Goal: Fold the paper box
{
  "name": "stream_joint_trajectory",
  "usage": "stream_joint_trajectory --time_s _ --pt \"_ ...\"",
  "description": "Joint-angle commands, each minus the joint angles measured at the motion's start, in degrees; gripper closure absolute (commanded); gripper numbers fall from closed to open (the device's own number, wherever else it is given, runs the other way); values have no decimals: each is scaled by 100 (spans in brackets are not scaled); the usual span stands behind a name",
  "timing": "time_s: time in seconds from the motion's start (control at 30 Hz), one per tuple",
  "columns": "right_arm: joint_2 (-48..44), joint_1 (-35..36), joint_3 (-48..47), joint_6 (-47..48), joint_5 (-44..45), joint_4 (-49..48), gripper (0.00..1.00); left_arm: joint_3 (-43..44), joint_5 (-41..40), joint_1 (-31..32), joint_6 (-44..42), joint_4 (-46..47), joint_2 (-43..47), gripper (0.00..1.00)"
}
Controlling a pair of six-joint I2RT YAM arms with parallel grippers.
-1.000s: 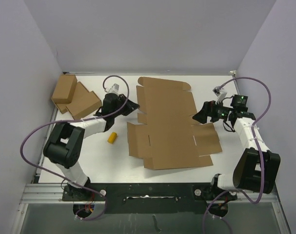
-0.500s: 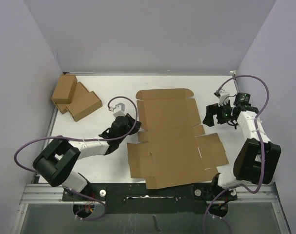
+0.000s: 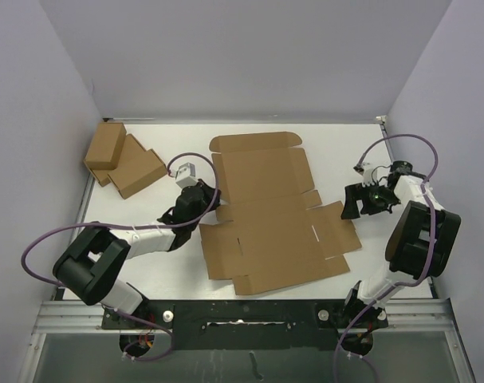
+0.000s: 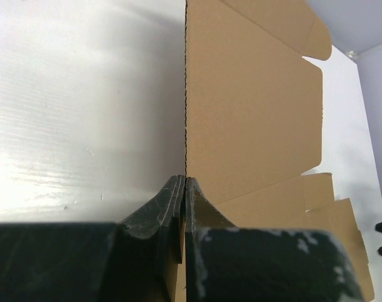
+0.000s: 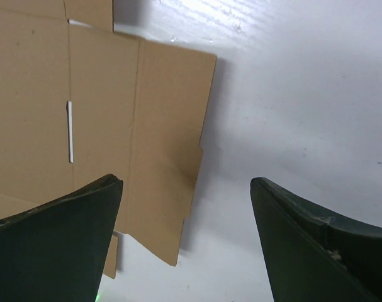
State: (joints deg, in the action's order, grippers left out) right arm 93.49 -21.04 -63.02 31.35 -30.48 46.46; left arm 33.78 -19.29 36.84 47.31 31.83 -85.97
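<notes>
The paper box [image 3: 269,215] lies as a flat brown die-cut sheet with flaps and slits in the middle of the white table. My left gripper [image 3: 211,201] is shut on the sheet's left edge. In the left wrist view the jaws [image 4: 185,184] pinch that cardboard edge, and the sheet [image 4: 253,107] stretches away to the right of it. My right gripper [image 3: 349,203] is open above the sheet's right flap. In the right wrist view the flap's edge [image 5: 178,157] lies between the spread fingers [image 5: 65,233], with nothing held.
Two smaller brown cardboard boxes [image 3: 106,145] [image 3: 138,171] lie at the back left by the wall. Purple cables loop around both arms. Grey walls close the table on the left, back and right.
The sheet has slid and turned a little with my left gripper holding its edge. My right gripper has drawn back to the right and its jaws have narrowed slightly.
</notes>
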Motion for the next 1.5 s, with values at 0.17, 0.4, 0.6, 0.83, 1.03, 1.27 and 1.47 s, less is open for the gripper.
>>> stream_joint_trajectory --time_s 0.17,0.4,0.6,0.83,1.03,1.27,1.47 --pt "473 47 -258 99 -59 188 21 -67 88 -73 -17 931 92 100" --pt "833 80 -320 78 -75 231 29 -113 132 -80 15 1023 43 100" --pt "1001 141 -356 92 -108 292 51 -100 275 -83 64 1125 -90 100" --pt "975 136 -444 99 -256 379 91 -56 616 -118 87 1213 -219 100" --pt "390 125 -395 217 -201 232 100 -176 1423 -371 93 1507 -274 100" --pt "-327 164 -174 350 104 -171 100 -127 3536 -1218 298 2006 -509 79" --pt "-443 466 -84 489 543 -342 100 179 4749 -1690 16 1297 -433 57"
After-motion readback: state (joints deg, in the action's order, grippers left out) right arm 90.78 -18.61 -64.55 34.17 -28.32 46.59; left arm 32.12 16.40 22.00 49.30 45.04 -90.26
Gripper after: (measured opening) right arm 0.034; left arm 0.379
